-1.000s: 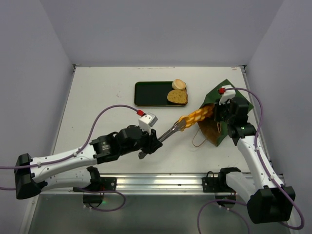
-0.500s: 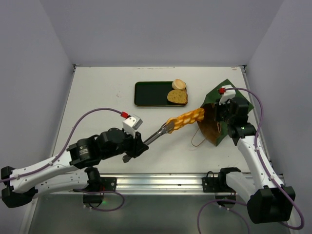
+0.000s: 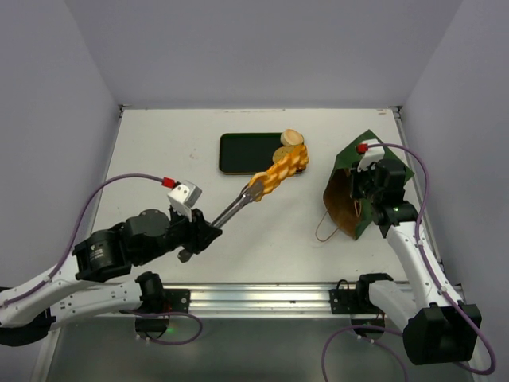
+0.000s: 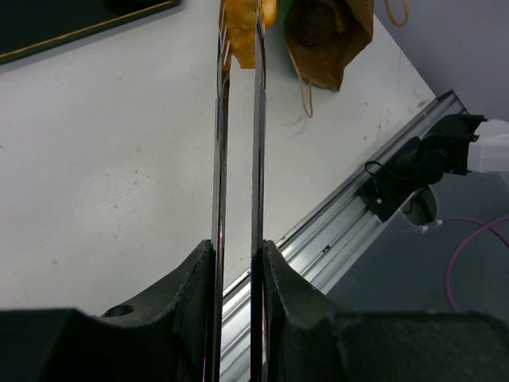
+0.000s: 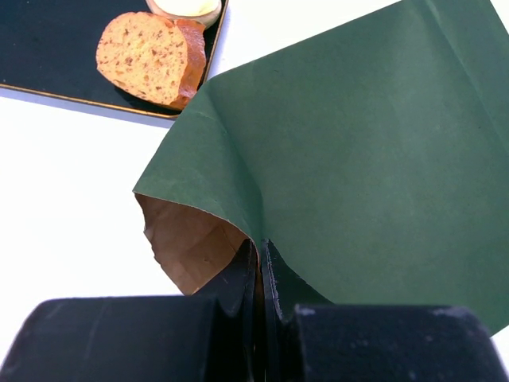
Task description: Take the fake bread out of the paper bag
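Note:
My left gripper (image 3: 197, 237) is shut on metal tongs (image 3: 231, 211). The tongs pinch the orange-yellow braided loaf (image 3: 278, 173) and hold it over the right end of the dark green tray (image 3: 242, 153). In the left wrist view the tongs (image 4: 256, 159) run up from my gripper (image 4: 237, 255) to the loaf (image 4: 242, 32). The paper bag (image 3: 343, 205) is tilted with its brown mouth facing left. My right gripper (image 3: 364, 188) is shut on its rim, as the right wrist view (image 5: 261, 255) shows on the bag (image 5: 358, 143).
A brown toast slice (image 5: 147, 56) and a tan round bun (image 3: 292, 137) lie on the tray's right end (image 5: 48, 56). The bag's twine handle (image 3: 322, 231) trails on the table. A metal rail (image 3: 262, 298) runs along the near edge.
My left arm has drawn back to the left, carrying the tongs and braided loaf from the bag's mouth over to the tray's right end. The right gripper has stayed on the bag.

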Motion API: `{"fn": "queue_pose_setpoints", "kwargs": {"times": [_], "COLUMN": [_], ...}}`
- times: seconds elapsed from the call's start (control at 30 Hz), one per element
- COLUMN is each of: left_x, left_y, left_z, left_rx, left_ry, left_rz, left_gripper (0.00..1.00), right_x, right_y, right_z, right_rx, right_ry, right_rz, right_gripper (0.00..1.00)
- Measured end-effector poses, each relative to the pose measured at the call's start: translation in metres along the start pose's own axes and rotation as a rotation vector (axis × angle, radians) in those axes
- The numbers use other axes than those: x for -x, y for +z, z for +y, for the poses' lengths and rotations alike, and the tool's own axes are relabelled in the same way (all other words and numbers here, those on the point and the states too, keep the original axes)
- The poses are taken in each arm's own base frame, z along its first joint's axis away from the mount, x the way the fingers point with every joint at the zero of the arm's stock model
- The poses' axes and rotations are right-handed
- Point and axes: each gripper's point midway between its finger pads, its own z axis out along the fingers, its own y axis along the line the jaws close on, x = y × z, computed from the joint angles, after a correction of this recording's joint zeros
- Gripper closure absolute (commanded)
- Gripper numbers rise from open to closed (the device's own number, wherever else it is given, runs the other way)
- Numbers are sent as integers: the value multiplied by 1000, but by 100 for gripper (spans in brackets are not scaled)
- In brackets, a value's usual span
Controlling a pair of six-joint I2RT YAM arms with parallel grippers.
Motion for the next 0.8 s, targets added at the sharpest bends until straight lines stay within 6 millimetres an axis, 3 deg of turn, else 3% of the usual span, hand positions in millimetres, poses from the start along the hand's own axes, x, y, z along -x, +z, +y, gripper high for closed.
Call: {"fn": "queue_pose_setpoints", "kwargs": {"times": [0.17,0.27,0.37,0.53,0.67,0.8], "left_x": [4,7,16,49,79,94], "left_y": [15,40,73,102,115,121], "left_z": [13,28,57,102,129,150], "left_rx": [101,204,315,386,339,288], "left_ry": [24,60,65,32,-4,-28], "left_rz": [-6,13,26,-39,-108,-137], "left_gripper": [100,100,100,100,100,100], "right_x": [0,0,0,1,2,1], "right_y": [0,0,0,-2,-3,-3], "right_z": [0,0,0,0,0,0], "right_rx": [0,0,0,0,-1,-1], "right_ry": [0,0,0,-1,-1,-1], "right_rz": [0,0,0,-8,-12,-11], "right_gripper": [100,100,100,100,100,100]}}
